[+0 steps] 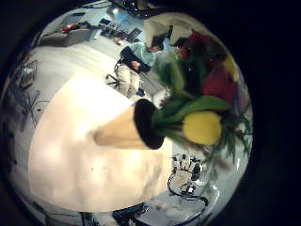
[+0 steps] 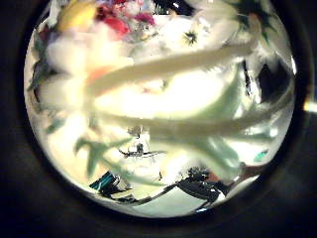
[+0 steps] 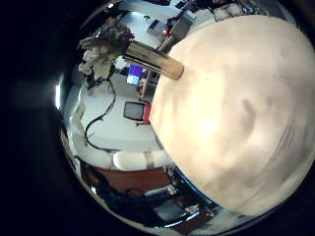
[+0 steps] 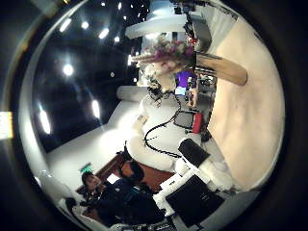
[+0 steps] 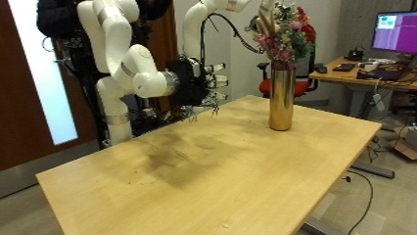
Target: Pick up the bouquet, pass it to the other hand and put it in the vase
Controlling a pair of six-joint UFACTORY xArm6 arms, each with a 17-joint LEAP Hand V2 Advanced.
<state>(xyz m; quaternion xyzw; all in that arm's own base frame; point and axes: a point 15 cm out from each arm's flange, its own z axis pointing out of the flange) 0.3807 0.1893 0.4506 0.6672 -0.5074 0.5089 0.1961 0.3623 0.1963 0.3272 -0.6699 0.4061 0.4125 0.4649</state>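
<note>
- One vase [image 5: 280, 96], tall and gold, stands upright on the wooden table [image 5: 196, 166], near the table's far corner.
- One bouquet [image 5: 284, 34] sits in the vase. Its stems go down into the neck, and red and pink blooms with green leaves spread above the rim.
- My left little-finger camera looks down on the vase [image 1: 132, 127] with the flowers [image 1: 202, 94] spilling out of its mouth.
- My left thumb camera is filled by pale stems and leaves [image 2: 168, 89], so that palm is very close to the bouquet.
- I cannot tell whether my left hand's fingers are apart or closed, because the blooms hide them.
- My right hand [image 5: 196, 86] hangs by the table's far edge, well apart from the vase. I cannot tell how its fingers are set.
- Both right palm cameras see the vase [image 3: 157, 61] [image 4: 217, 65] across bare tabletop.
</note>
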